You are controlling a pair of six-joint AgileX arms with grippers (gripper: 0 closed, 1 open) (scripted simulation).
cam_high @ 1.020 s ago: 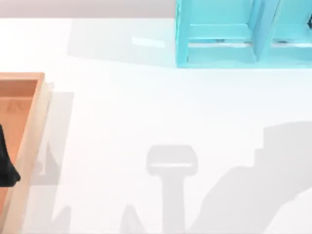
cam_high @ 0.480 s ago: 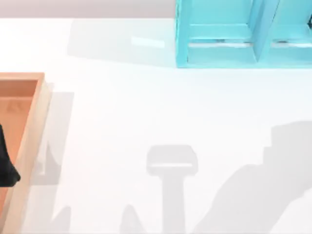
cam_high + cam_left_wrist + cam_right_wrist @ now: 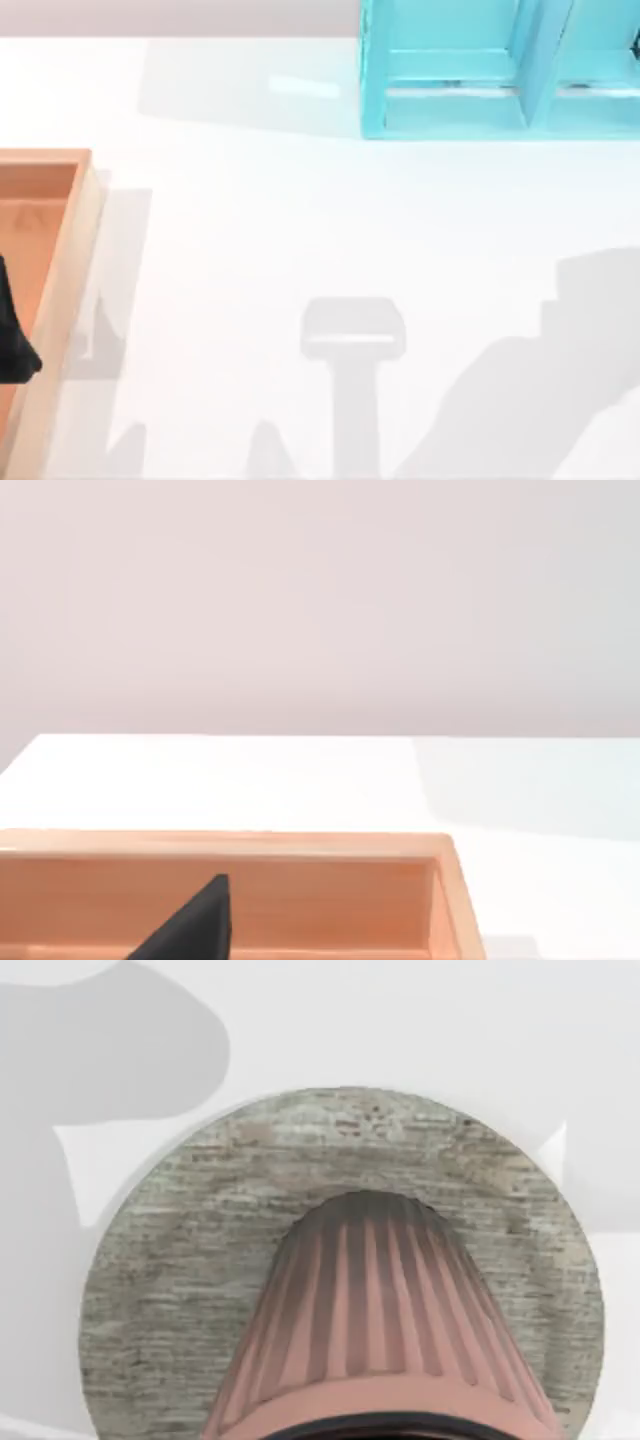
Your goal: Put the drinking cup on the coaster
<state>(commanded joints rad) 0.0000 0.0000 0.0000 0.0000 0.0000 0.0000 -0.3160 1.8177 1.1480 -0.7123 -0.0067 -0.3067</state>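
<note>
**Cup sitting over the coaster**

Right wrist view has the drinking cup [image 3: 365, 1310] upright over the round grey coaster [image 3: 200, 1250] on the white bench [image 3: 300, 220]. Can't tell what either hand's grip is doing. Left hand [image 3: 12, 335] sits over the wooden tray [image 3: 70, 260] at the bench's left edge; a turquoise rack [image 3: 500, 70] stands at the back.

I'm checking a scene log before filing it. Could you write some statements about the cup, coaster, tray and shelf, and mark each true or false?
1. The cup is over a round grey coaster. True.
2. The cup's sides are smooth. False: they are ribbed.
3. A wooden tray sits at the table's left edge. True.
4. The shelf at the table's far side is red. False: it is turquoise.
5. The coaster lies inside the tray. False: it lies on the white table.
</note>
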